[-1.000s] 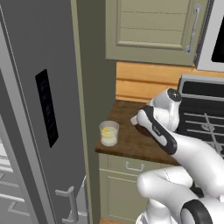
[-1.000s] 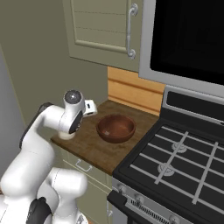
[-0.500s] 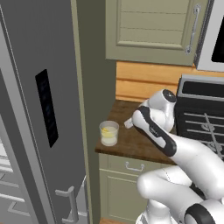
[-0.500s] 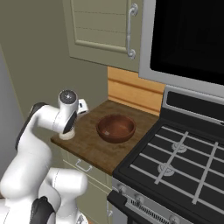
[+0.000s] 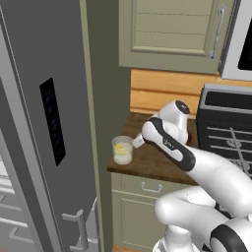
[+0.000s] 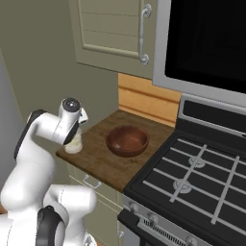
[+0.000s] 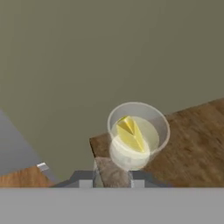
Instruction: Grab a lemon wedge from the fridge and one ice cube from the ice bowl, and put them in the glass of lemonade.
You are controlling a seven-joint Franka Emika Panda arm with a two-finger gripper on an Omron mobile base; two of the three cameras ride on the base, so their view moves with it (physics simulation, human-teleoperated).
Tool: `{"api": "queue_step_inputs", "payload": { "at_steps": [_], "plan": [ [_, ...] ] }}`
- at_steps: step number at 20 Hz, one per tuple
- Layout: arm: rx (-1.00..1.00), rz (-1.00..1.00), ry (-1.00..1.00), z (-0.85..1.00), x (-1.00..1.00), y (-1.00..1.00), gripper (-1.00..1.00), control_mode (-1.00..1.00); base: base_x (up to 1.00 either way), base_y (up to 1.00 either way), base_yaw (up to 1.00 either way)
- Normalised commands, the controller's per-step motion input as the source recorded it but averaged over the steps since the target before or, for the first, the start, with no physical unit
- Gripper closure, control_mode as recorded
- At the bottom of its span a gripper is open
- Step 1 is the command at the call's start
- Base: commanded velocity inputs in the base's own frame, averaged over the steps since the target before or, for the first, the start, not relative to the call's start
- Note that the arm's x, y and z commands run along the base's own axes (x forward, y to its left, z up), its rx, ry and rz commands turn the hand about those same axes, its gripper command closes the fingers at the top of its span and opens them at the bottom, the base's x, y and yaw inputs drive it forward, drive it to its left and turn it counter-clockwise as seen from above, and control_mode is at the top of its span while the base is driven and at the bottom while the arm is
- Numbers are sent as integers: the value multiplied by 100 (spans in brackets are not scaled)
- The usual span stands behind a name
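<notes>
The glass of lemonade [image 7: 138, 133] stands at the counter's left corner beside the fridge [image 5: 39, 78]. A yellow lemon wedge [image 7: 131, 133] lies inside it, in the pale liquid. My gripper [image 7: 111, 181] is shut on a small clear ice cube [image 7: 112, 169], held just short of the glass rim. From the left base the gripper [image 5: 134, 142] reaches from the right to the rim of the glass [image 5: 122, 149]. From the right base my arm hides part of the glass [image 6: 73, 144]. The brown ice bowl [image 6: 127, 141] sits mid-counter, right of the glass.
A black stove [image 6: 202, 168] borders the wooden counter [image 6: 103, 163] on the right. Beige cabinets [image 5: 170, 34] hang above and a drawer [image 5: 147, 188] sits below. The fridge's grey wall stands close to the glass on its left.
My arm has swung left from over the bowl to the glass, carrying the ice cube. The jaws kept the same width.
</notes>
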Motion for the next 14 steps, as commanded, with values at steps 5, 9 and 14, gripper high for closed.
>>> {"api": "queue_step_inputs", "payload": {
  "at_steps": [5, 9, 14],
  "plan": [
    [0, 9, 1, -2, 0, 28, 100, -100, 0, 0, 0],
    [0, 12, 0, -12, 0, 0, 100, -100, 0, 0, 0],
    [0, 13, 0, -14, 6, 0, 100, -100, 0, 0, 0]
  ]
}}
